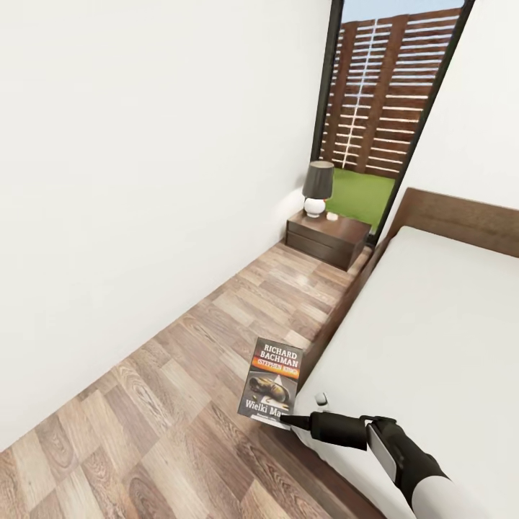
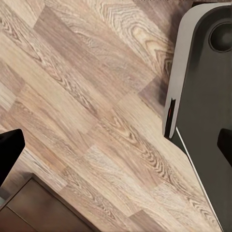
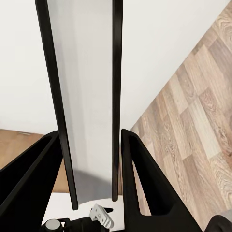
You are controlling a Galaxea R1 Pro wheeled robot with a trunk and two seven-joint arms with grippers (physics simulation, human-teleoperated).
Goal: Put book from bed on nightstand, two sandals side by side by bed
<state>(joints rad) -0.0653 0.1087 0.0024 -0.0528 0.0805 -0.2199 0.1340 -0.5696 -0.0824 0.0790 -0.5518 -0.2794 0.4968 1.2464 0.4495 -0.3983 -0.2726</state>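
Note:
My right gripper (image 1: 292, 422) is shut on the lower edge of the book (image 1: 272, 382), a dark paperback with an orange band. It holds the book upright above the floor, just off the left side of the bed (image 1: 432, 324). In the right wrist view the book (image 3: 84, 96) is edge-on, clamped between the black fingers (image 3: 29, 188). The nightstand (image 1: 328, 241), dark brown with drawers, stands against the far wall past the bed's head. My left gripper (image 2: 116, 147) hangs open over wood planks. The sandals are out of view.
A dark-shaded lamp (image 1: 317, 187) and a small white object sit on the nightstand. A wood-plank aisle (image 1: 216, 339) runs between the white wall and the bed frame (image 1: 346, 310). A tall window (image 1: 375, 108) shows a fence. My grey base (image 2: 203, 96) is beside the left gripper.

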